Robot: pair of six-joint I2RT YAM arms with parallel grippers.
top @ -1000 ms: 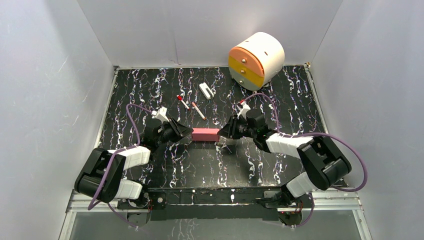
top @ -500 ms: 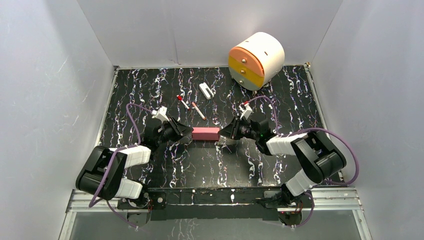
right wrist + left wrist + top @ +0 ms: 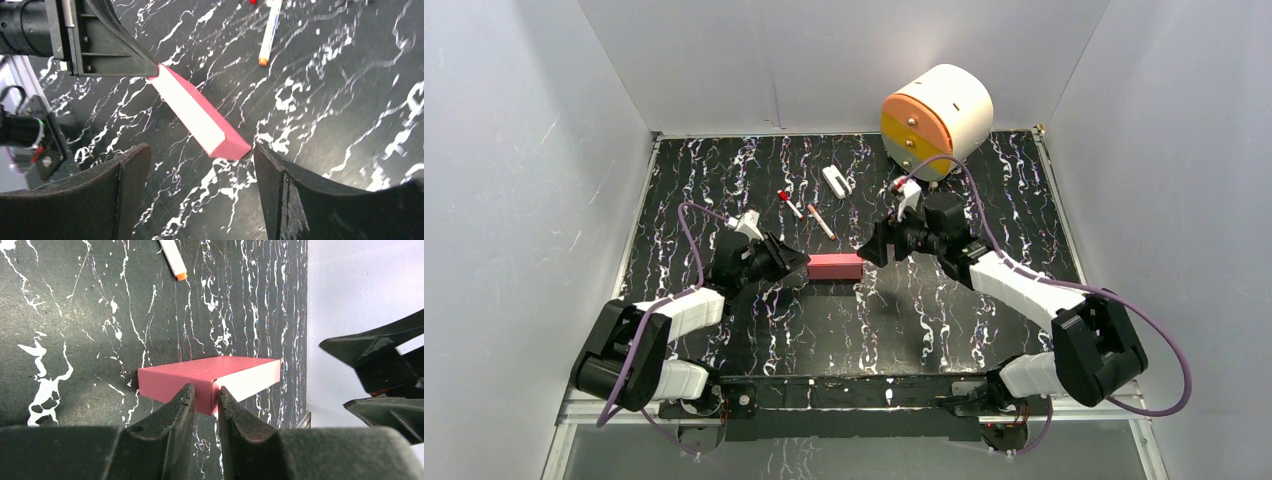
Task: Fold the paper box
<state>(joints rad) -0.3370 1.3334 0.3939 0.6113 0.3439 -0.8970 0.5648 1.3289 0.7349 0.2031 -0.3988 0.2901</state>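
Pink-red card makes up the paper box (image 3: 836, 267), a small flat closed box lying lengthwise left to right near the middle of the black, white-veined desk (image 3: 724, 180). Its flaps are shut, so whatever is inside is hidden. Whether it sits flat on the desk or is held slightly off it, I cannot tell.

At the box's left end, the left claw (image 3: 204, 395) is clamped on the paper box. Its two dark fingers stand only narrowly apart and pinch the thin end wall at the corner.

At the right end, the right claw (image 3: 201, 152) is spread wide. One finger stands on each side of the box's end, and neither is clearly touching the card.

Far right on the desk, a round white drawer unit (image 3: 936, 118) shows an orange front above a yellow one. Both drawers are pushed in, so their contents cannot be seen.

Between that unit and the box, on the far side, lie two slim pens (image 3: 821, 221) close together, one with a red cap. A small white oblong object (image 3: 836, 181) lies just beyond them. All three are well apart from the box.
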